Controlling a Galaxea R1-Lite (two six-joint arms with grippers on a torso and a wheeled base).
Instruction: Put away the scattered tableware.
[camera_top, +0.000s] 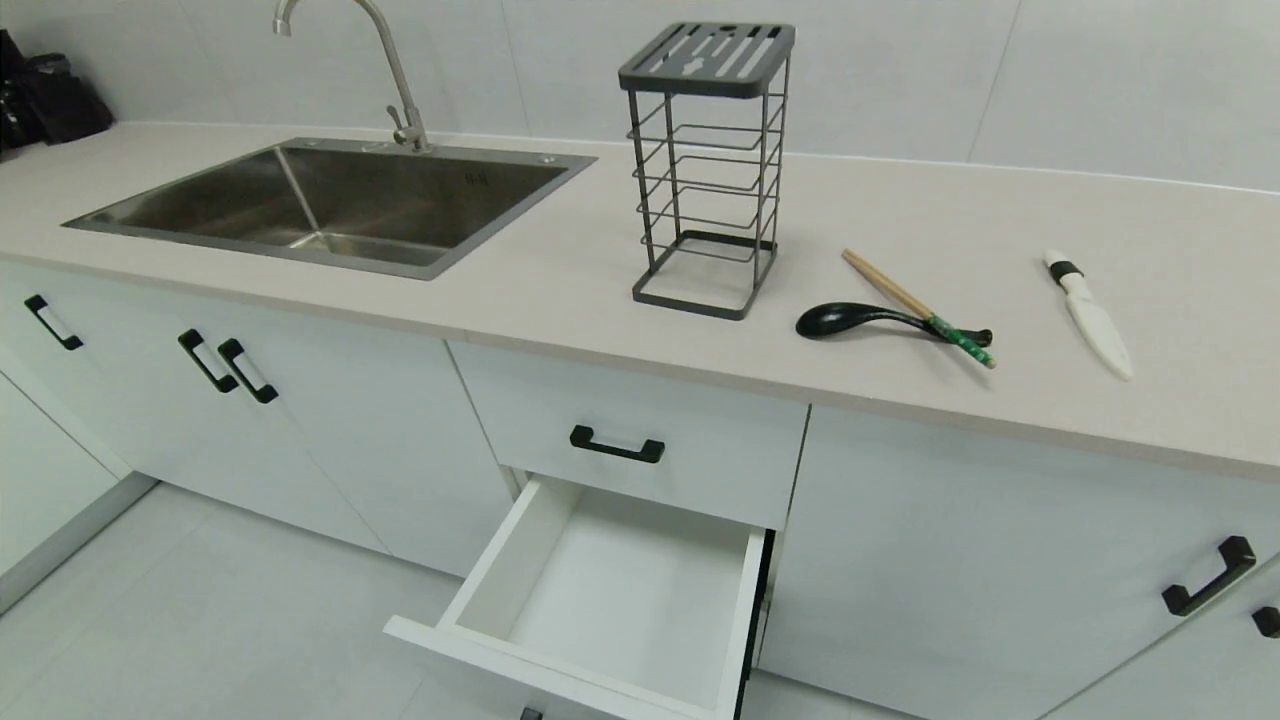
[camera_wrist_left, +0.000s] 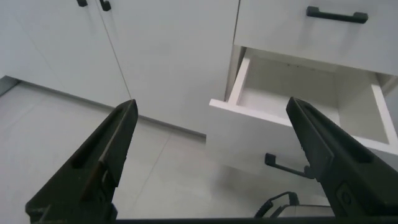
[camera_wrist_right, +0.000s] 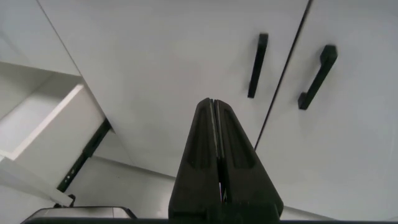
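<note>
On the counter (camera_top: 560, 290) lie a black spoon (camera_top: 860, 320), a pair of wooden chopsticks (camera_top: 915, 307) with green ends crossing the spoon's handle, and a white knife (camera_top: 1090, 314) farther right. A dark wire rack (camera_top: 706, 170) stands upright left of them. Below the counter a white drawer (camera_top: 610, 590) is pulled out and holds nothing. My left gripper (camera_wrist_left: 211, 155) is open, low in front of that drawer (camera_wrist_left: 298, 106), nothing between its fingers. My right gripper (camera_wrist_right: 216, 134) is shut on nothing, facing white cabinet doors (camera_wrist_right: 186, 62) with black handles (camera_wrist_right: 317, 76).
A steel sink (camera_top: 330, 200) with a tall faucet (camera_top: 385, 60) is set into the counter at the left. A closed drawer with a black handle (camera_top: 616, 445) sits above the open one. Cabinet doors run along the front, and pale floor (camera_wrist_left: 155, 162) lies below.
</note>
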